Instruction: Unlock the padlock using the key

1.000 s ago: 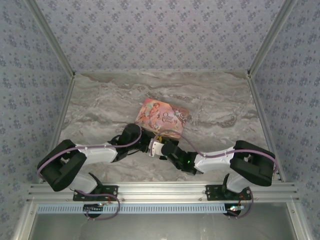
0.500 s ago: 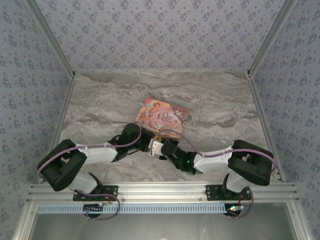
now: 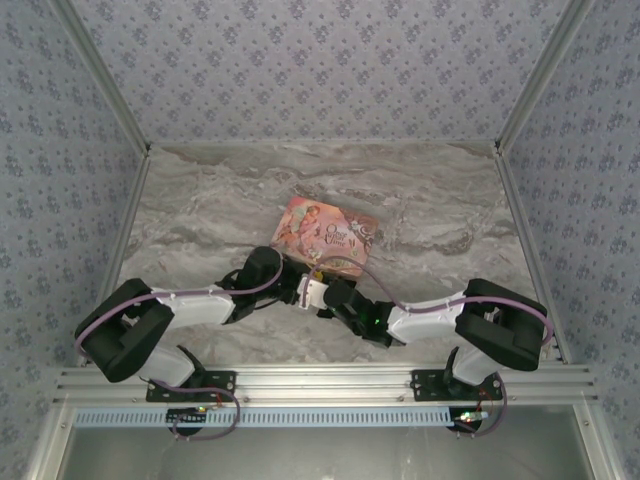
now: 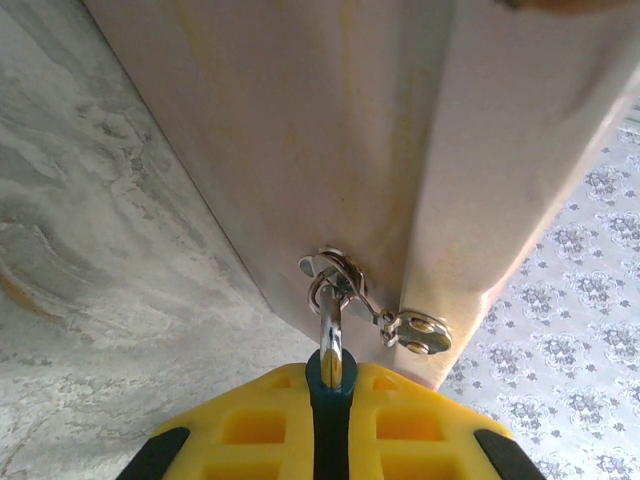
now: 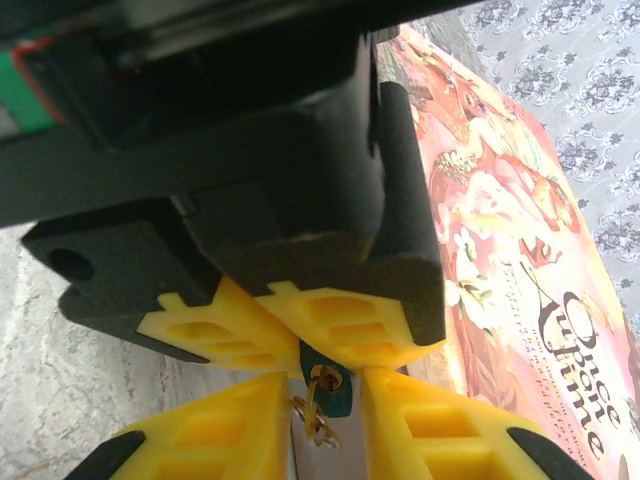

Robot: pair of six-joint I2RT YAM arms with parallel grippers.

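**Padlock pinched by one arm, key sitting right at the other**

So from where I'm standing, both arms reach in to the middle of the marble-look table [image 3: 200, 220] and meet nose to nose at the near edge of the pink tin [image 3: 325, 235].

The left gripper [image 4: 330, 398] is clamped tight on the padlock [image 5: 332, 390]. You can see the teal body squeezed between its yellow fingers [image 4: 260, 425]. The silvery shackle [image 4: 330, 335] pokes up out of the grip and loops through the little metal hasp [image 4: 412, 330] on the tin's side wall. That puts the lock at the tin's near side, hanging off the hasp and held steady.

The right gripper [image 5: 325, 445] faces it head on, fingertips almost against the left one's. Its yellow fingers [image 5: 200, 440] are only a narrow way apart, not squeezed together. The key [image 5: 316, 410] is a tiny brassy-dark bit with a small ring. It sits at the padlock's end, right in that gap and closer to one finger than the other. It's too small and blurry for me to tell if a pad actually touches it, or how deep it sits in the lock.
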